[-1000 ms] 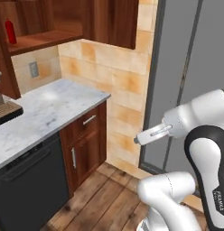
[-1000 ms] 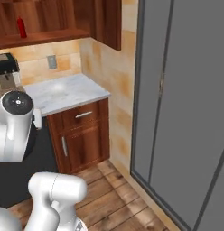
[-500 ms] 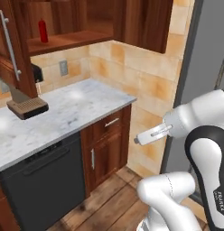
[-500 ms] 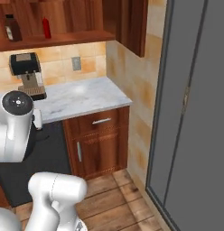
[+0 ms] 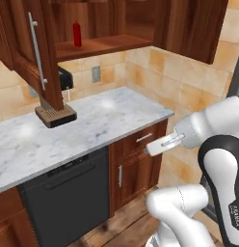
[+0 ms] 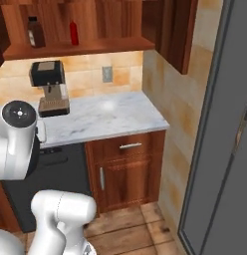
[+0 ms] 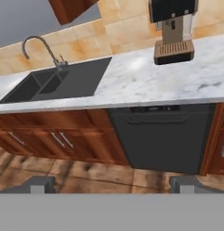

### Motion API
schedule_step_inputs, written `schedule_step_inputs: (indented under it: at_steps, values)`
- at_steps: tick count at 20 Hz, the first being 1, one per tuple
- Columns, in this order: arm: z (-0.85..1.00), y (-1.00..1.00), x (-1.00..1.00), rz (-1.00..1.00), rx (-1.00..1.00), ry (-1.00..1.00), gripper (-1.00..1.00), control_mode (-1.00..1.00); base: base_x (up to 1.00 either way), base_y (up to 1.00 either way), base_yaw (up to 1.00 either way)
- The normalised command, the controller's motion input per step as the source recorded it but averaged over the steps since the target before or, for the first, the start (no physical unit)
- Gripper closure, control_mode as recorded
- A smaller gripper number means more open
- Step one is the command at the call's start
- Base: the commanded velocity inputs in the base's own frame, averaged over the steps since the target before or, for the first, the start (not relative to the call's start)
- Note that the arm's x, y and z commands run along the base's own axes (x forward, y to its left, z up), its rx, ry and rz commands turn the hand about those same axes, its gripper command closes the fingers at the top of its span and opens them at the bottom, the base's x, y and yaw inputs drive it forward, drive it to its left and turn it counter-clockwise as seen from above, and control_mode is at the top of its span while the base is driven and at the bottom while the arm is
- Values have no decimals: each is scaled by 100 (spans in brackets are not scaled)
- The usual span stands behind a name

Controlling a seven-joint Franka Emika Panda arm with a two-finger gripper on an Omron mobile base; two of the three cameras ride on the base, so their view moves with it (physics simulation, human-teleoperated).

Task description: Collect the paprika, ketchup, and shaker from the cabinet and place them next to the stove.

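The open wall cabinet [image 6: 95, 47] hangs above the marble counter [image 6: 113, 117], its inner shelf carrying the things to be fetched. In the right base view the paprika [image 6: 35, 33], a squarish dark brown bottle with a black cap, stands toward the left of the shelf, and the ketchup [image 6: 73, 33], a slim all-red bottle, stands upright to its right, the two apart from each other. In the left base view the ketchup [image 5: 77, 34] shows on the same shelf, behind the cabinet's open door [image 5: 30, 53] with its metal bar handle. No shaker can be made out on the shelf from these angles. Below the shelf a coffee machine [image 6: 48, 87] sits on the counter against the tiled wall, with a wall outlet [image 6: 107, 74] to its right. Under the counter are a black dishwasher [image 5: 63, 202] and a wooden drawer and cabinet door with metal handles [image 6: 130, 146]. A tall grey panel [image 6: 220, 149] stands at the right of the right base view. The hand view looks across the counter at a dark double sink [image 7: 59, 81] with a curved faucet [image 7: 41, 49], the coffee machine [image 7: 173, 31] and the dishwasher [image 7: 163, 135] below. The gripper [image 7: 111, 185] has its two finger tips standing wide apart at the bottom of that view, with nothing between them, well short of the cabinet.
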Motion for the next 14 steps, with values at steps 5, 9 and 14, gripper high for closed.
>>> schedule_step_inputs:
  at_steps: [5, 9, 14]
  values:
    - [0, 0, 0, 0, 0, 0, -100, 100, 60, -1, 27]
    - [0, 0, 0, 0, 0, 0, -100, 100, 68, 0, 26]
    - [0, 0, 0, 0, 0, 0, -100, 100, 55, -9, 22]
